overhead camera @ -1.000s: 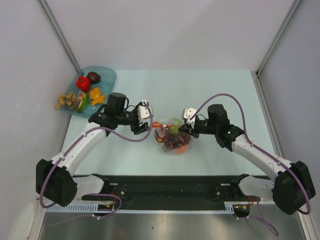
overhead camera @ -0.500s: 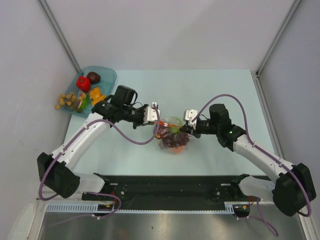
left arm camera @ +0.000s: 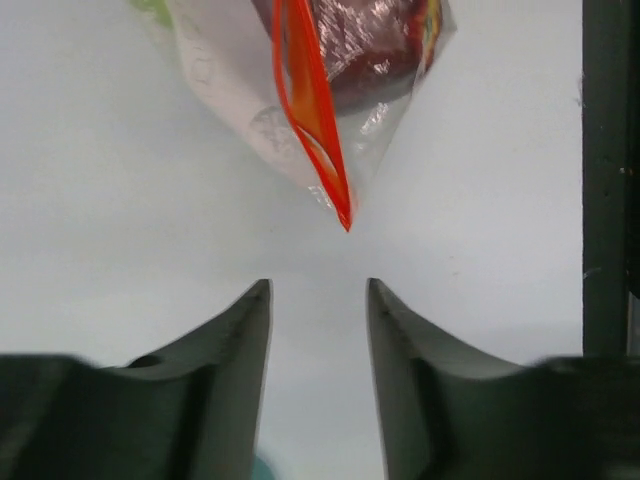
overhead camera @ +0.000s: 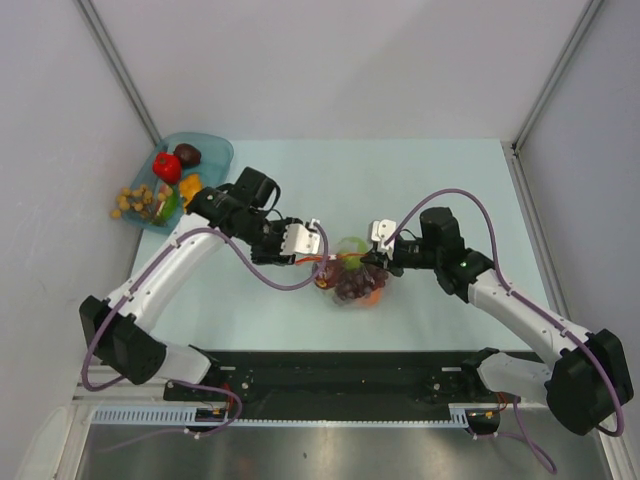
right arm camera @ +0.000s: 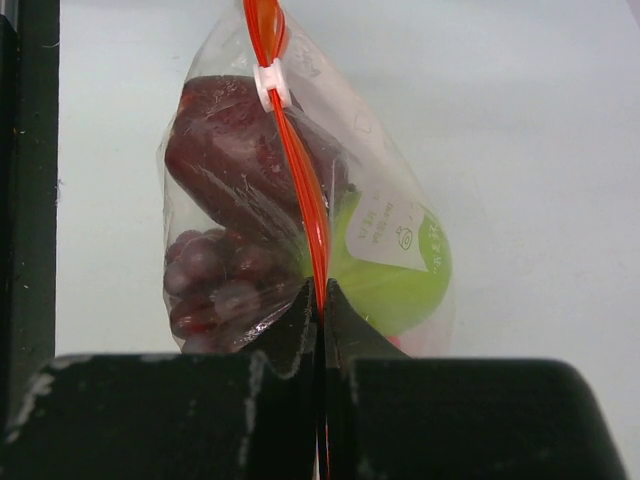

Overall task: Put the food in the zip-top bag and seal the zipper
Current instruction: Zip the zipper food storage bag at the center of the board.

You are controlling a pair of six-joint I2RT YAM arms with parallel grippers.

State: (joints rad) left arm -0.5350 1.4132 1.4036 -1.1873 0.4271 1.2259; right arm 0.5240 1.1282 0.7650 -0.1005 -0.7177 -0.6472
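The zip-top bag [left arm camera: 240, 100] runs off the left wrist view's top edge.

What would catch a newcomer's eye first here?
Mid-table, a clear bag stuffed with toy fruit has its red zipper pinched in the right claw. The left claw gapes open just short of the zipper's other end. A blue tray of toy food sits far left.

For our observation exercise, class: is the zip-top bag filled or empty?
Filled. Through the clear zip-top bag, the right wrist view shows a dark grape bunch and a green apple inside.
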